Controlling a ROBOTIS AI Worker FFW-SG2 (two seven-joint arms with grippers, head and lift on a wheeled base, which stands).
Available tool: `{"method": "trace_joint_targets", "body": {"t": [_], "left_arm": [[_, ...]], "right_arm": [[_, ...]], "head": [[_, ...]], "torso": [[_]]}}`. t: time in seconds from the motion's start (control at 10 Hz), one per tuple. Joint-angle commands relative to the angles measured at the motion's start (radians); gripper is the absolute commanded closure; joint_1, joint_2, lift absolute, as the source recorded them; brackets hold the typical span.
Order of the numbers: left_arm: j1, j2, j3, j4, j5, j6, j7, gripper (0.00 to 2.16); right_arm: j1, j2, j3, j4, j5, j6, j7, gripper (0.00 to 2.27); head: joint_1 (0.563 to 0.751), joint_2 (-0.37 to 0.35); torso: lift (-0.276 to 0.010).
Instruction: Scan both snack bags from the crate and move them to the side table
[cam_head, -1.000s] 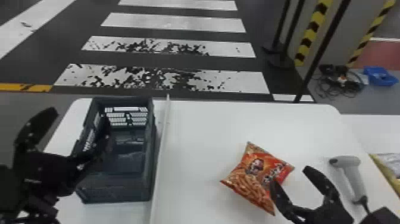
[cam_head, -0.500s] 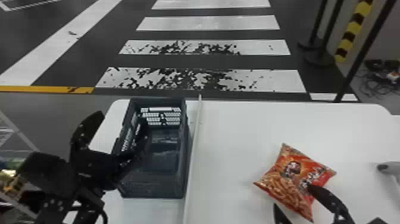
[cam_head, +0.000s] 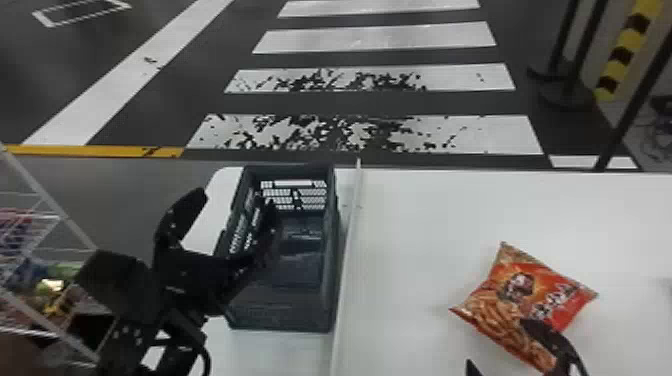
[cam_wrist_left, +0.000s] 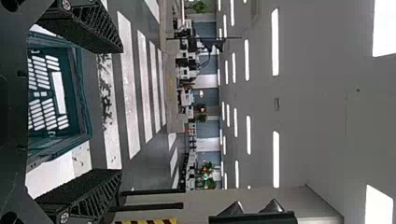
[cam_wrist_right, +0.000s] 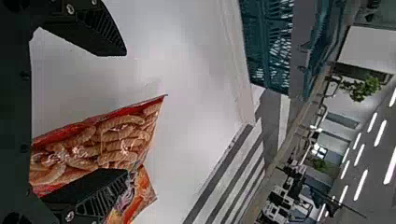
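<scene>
A red-orange snack bag (cam_head: 520, 295) lies on the white table, right of the dark crate (cam_head: 282, 310). My right gripper (cam_head: 497, 342) is open at the bag's near side, one finger overlapping its lower right part. In the right wrist view, that bag (cam_wrist_right: 100, 144) extends partly between the open fingers of my right gripper (cam_wrist_right: 126, 112) and behind one of them. Over the crate's left side stands my left gripper (cam_head: 225, 230), open, one finger over the interior. The left wrist view has the crate rim (cam_wrist_left: 84, 105) beyond my left gripper (cam_wrist_left: 122, 112), with nothing held.
A raised white strip (cam_head: 350, 250) runs along the table (cam_head: 425, 215) between crate and bag. At the left stands a wire rack (cam_head: 50, 215) with colourful packages. Black posts (cam_head: 575, 55) and a yellow-black striped post (cam_head: 625, 55) rise beyond the table.
The head view has turned left, bringing in the rack while the scanner slid out at the right. Relative to the bag, my right gripper has shifted left, from beside it to over its edge.
</scene>
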Motion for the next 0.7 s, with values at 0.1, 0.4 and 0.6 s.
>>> {"method": "trace_joint_targets", "body": {"t": [0.1,0.4,0.6], "left_arm": [[0.000,-0.002,-0.013,0.000,0.001,0.003,-0.010,0.08],[0.002,-0.005,-0.019,0.000,0.001,0.003,-0.018,0.08],[0.003,-0.005,-0.019,-0.003,0.006,0.003,-0.023,0.08]], "right_arm": [[-0.060,-0.070,0.070,-0.003,0.047,0.124,-0.053,0.10],[-0.091,-0.105,0.142,-0.013,0.124,0.182,-0.126,0.11],[-0.092,-0.112,0.157,0.000,0.154,0.182,-0.153,0.21]], "head": [[0.695,0.128],[0.695,0.094],[0.695,0.092]], "torso": [[-0.095],[-0.095],[-0.095]]}}
